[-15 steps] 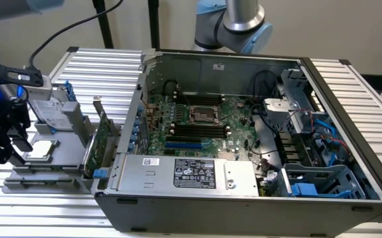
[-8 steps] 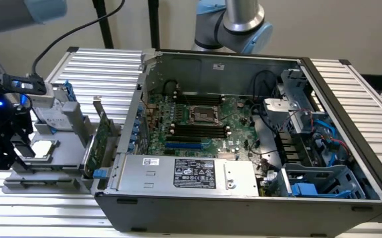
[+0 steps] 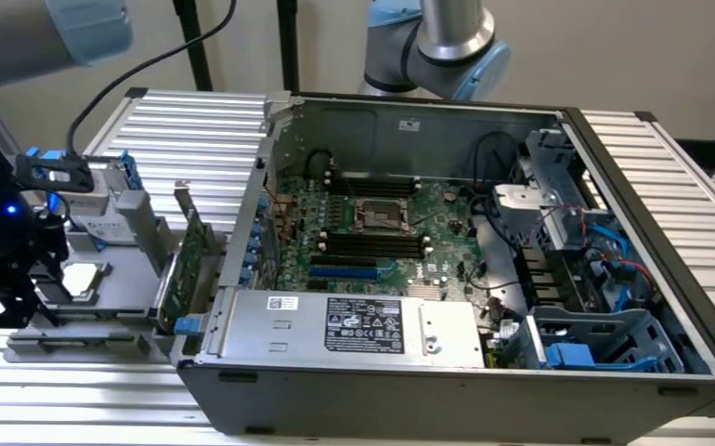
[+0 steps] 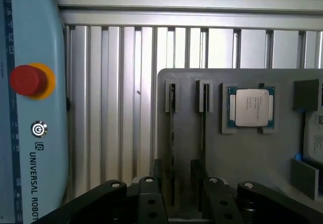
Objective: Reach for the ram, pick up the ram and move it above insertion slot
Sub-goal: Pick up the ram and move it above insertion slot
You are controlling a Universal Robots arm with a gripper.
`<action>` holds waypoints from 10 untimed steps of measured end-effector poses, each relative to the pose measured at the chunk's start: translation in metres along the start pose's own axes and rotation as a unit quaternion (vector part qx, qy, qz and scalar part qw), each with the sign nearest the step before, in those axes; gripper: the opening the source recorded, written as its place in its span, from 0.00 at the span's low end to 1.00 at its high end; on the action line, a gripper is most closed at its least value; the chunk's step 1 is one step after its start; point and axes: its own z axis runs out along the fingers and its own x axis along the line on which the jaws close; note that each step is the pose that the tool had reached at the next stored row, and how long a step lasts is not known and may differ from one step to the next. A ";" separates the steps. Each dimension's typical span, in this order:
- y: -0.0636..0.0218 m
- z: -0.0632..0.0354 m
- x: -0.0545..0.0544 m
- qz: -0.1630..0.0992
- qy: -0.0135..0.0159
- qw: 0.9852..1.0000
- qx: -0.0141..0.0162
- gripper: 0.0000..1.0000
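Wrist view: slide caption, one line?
Gripper open over the ram, which stands on edge in the gray holder beside a CPU.

Thin ram [image 4: 172, 143] on edge in holder [image 4: 262, 168]

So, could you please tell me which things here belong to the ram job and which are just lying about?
For the job: the ram, edge-on in the grey holder; the end effector close by it; the motherboard's memory slots.
Lying about: a second stick beside it; the processor chip; the green expansion card; the silver hard drive; the teach pendant.
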 end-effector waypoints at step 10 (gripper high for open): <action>-0.0015 0.0181 0.003 -0.001 0.000 1.000 0.000 0.36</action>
